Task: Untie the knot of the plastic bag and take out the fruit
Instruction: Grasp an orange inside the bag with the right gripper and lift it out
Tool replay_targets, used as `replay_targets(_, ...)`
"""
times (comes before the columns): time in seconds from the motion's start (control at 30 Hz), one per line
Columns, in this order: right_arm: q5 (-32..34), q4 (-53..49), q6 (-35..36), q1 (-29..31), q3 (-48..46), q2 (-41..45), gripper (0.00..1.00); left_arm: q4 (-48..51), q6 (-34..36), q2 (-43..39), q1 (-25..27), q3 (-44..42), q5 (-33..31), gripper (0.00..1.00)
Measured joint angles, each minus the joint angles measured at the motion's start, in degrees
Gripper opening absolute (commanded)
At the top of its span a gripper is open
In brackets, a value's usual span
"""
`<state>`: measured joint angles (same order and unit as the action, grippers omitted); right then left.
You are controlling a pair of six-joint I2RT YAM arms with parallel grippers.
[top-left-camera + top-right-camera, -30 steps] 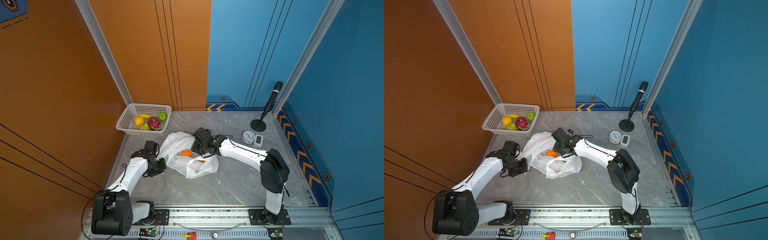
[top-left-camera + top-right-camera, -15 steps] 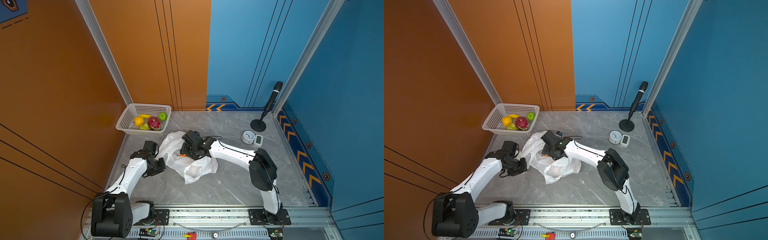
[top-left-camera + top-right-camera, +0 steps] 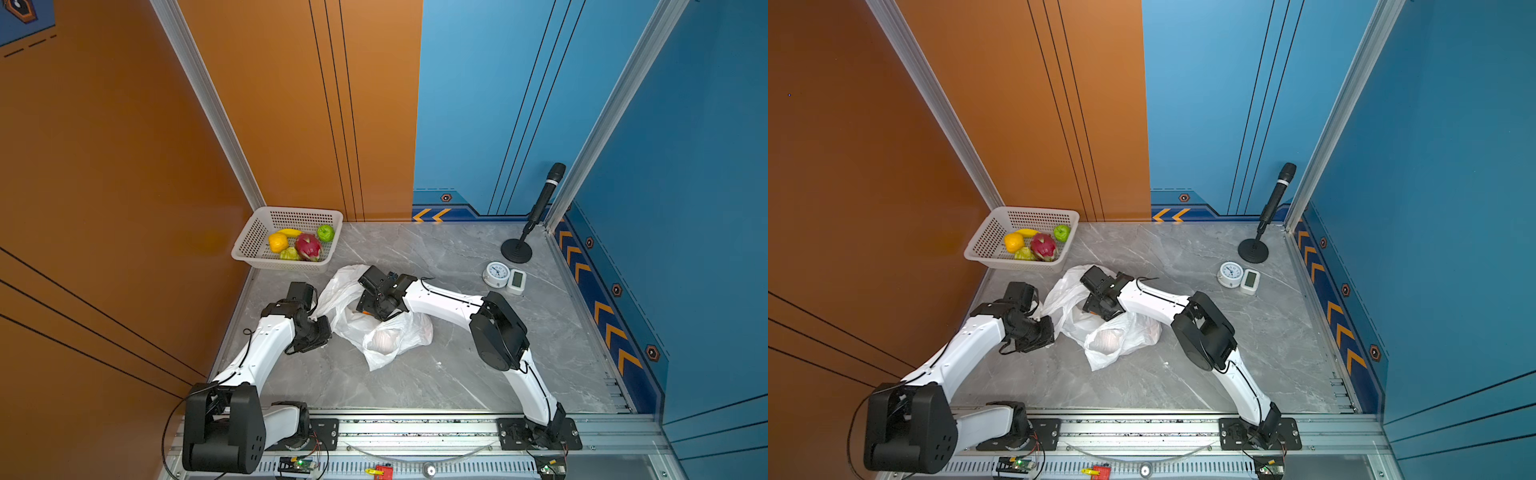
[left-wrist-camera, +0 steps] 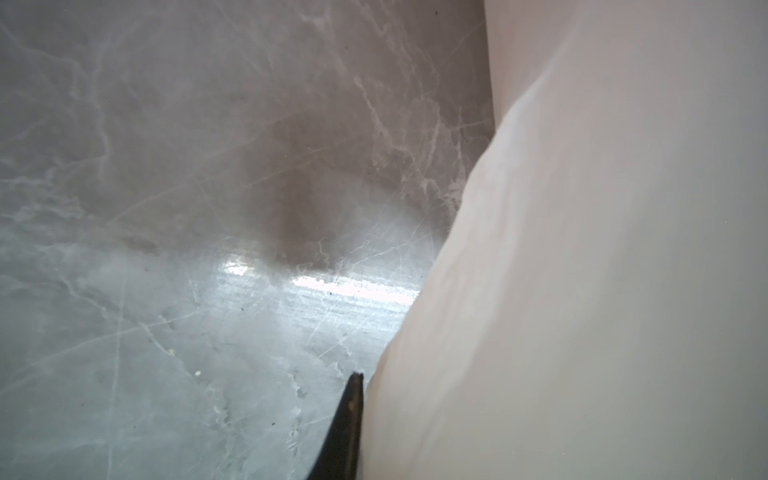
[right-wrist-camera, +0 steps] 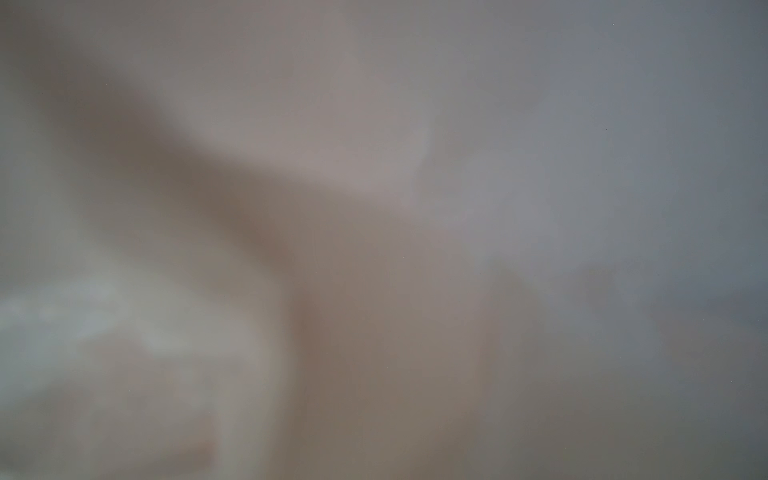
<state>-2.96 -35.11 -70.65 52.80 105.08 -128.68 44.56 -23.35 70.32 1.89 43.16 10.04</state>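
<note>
Grey marble tabletop (image 3: 457, 374) fills the lower middle of both top views, walled in orange and blue. Just left of centre lies the plastic bag (image 3: 340, 291) (image 3: 1067, 291), crumpled, with a pale round fruit (image 3: 384, 338) showing through its lower bulge. The right gripper (image 3: 372, 309) dips into the bag from the right, fingers buried in film (its wrist camera shows only blur), so I cannot tell how wide they stand. The left gripper (image 3: 322, 330) sits at the bag's left edge. Its wrist view shows one black finger (image 4: 345, 432) against white plastic, and the gripper is shut. At upper left, a white basket (image 3: 253, 232) holds a dragon fruit (image 3: 308, 246) among other pieces.
</note>
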Motion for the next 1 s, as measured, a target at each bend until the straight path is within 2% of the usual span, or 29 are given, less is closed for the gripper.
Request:
replay_targets(0.2, 0.15, 0.17, -0.13, -0.44, 2.14, -1.25, 0.95, 0.00, 0.00, 0.04, 0.00, 0.00, 0.02, 0.13)
replay_targets(0.4, 0.11, 1.27, -0.24, -1.51, 2.56, -1.40, 0.81, -0.02, 0.00, 0.04, 0.00, 0.00, 0.02, 0.13)
replay_targets(0.53, -0.13, 1.31, -0.33, -1.60, 2.56, -1.53, 0.78, 0.00, 0.00, 0.04, 0.00, 0.00, 0.02, 0.13)
replay_targets(0.8, -0.33, 1.66, 0.20, -0.92, 2.56, -1.53, 0.56, 0.00, 0.00, 0.04, 0.00, 0.00, 0.02, 0.14)
replay_targets(1.0, -0.26, 1.73, 1.03, -0.59, 2.54, -1.20, 0.54, 0.00, 0.00, 0.04, 0.00, 0.00, 0.04, 0.14)
